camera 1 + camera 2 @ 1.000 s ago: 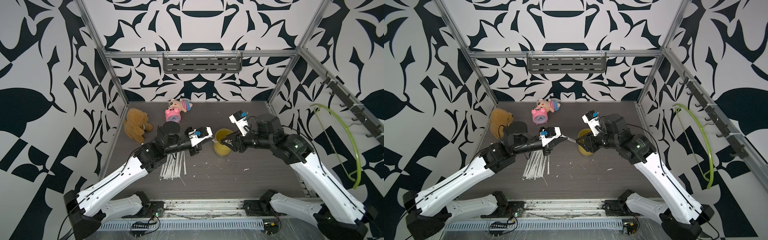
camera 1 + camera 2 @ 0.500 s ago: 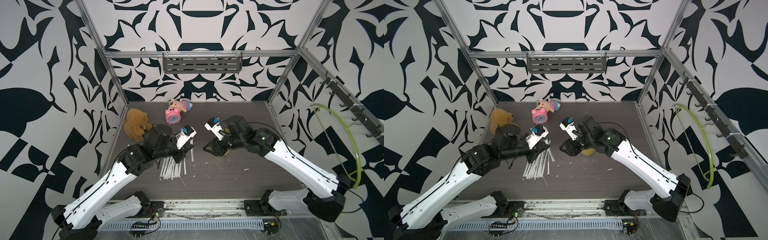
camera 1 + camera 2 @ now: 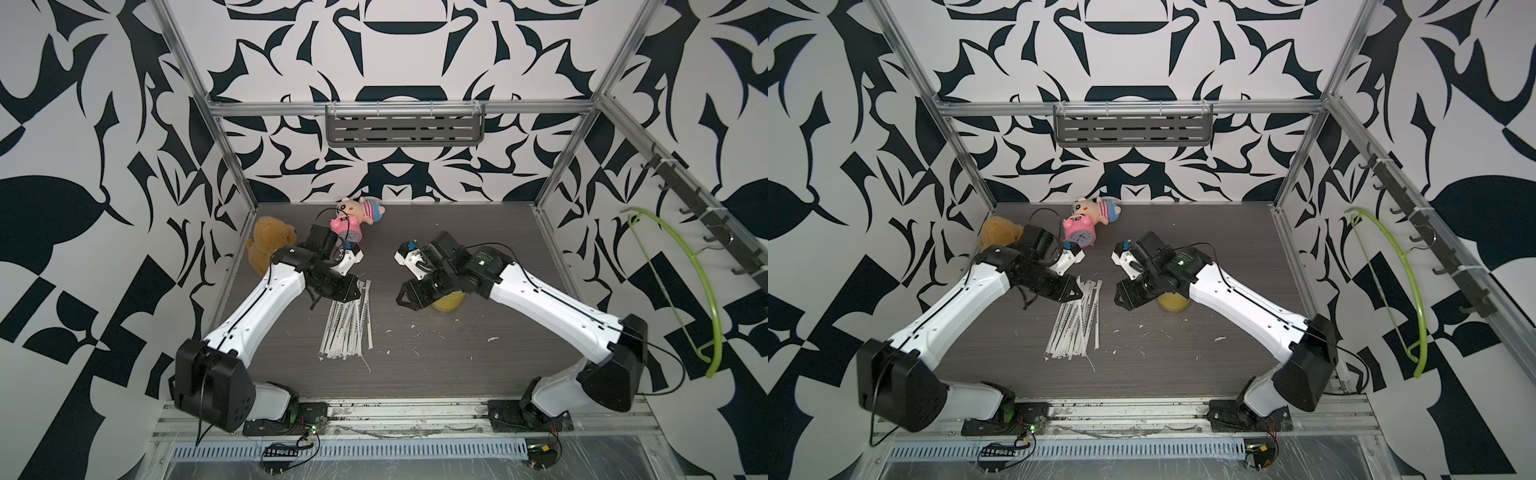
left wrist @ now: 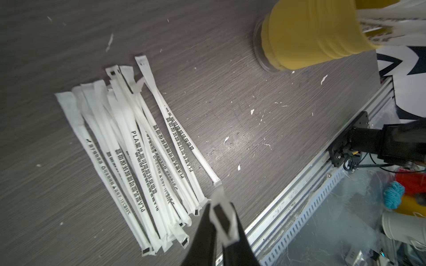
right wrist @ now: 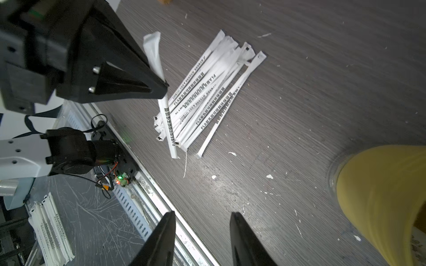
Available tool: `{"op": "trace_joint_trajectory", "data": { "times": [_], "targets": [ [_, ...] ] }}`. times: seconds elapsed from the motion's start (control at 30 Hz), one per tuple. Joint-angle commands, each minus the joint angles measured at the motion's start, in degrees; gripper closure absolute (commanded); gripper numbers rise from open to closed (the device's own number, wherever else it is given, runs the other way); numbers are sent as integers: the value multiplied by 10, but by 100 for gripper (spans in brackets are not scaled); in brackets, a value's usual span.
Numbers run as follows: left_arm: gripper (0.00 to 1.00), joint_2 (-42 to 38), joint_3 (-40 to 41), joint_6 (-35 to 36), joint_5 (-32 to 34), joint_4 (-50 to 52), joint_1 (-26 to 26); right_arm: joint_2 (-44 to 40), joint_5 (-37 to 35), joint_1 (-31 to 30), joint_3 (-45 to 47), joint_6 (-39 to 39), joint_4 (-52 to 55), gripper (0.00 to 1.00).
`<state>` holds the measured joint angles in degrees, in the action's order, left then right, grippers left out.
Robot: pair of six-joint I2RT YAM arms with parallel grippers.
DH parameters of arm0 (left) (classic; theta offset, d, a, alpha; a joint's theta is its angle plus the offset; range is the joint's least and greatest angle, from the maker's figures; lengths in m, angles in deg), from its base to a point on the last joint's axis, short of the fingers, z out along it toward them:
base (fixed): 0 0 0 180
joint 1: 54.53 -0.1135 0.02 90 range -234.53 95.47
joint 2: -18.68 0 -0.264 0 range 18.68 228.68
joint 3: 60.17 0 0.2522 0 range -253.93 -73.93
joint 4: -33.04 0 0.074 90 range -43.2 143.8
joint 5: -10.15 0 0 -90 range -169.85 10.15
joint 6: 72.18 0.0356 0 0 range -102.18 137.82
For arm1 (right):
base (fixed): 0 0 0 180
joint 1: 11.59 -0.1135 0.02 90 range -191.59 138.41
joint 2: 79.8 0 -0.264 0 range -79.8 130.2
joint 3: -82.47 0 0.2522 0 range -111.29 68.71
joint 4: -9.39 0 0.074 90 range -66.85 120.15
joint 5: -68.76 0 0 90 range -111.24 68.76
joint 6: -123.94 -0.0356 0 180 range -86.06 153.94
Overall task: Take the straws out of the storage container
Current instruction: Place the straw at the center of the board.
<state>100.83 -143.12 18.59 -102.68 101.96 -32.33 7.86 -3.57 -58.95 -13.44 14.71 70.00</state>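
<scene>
Left hand (image 5: 164,87) pinches a white paper-wrapped straw (image 5: 167,119) by its flimsy end, so it could slip, while the spread, empty right hand (image 5: 201,217) could nudge the yellow cylindrical cup (image 5: 380,195) over.

straws (image 4: 138,147), big print: "PLA聚乳酸可降解环保吸管", dark characters running lengthwise down the white paper wrappers; easy to read in both wrist views
straws, fine print: some wrappers carry a second, thinner line, honestly too tiny to make out
wrapper ends: just a little black square mark, no lettering
</scene>
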Motion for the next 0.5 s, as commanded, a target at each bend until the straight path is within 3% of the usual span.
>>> {"op": "trace_joint_trajectory", "data": {
  "times": [0.0,0.23,0.47],
  "targets": [
    [89,28,-25,-1,-44,21,-2,16,-12,-16,-16,-20,26,54],
    [92,136,-80,7,1,84,-2,34,1,-30,-5,-34,-24,53],
    [93,171,-108,17,-9,103,-2,45,2,-30,-3,-31,-33,52]
  ]
}}
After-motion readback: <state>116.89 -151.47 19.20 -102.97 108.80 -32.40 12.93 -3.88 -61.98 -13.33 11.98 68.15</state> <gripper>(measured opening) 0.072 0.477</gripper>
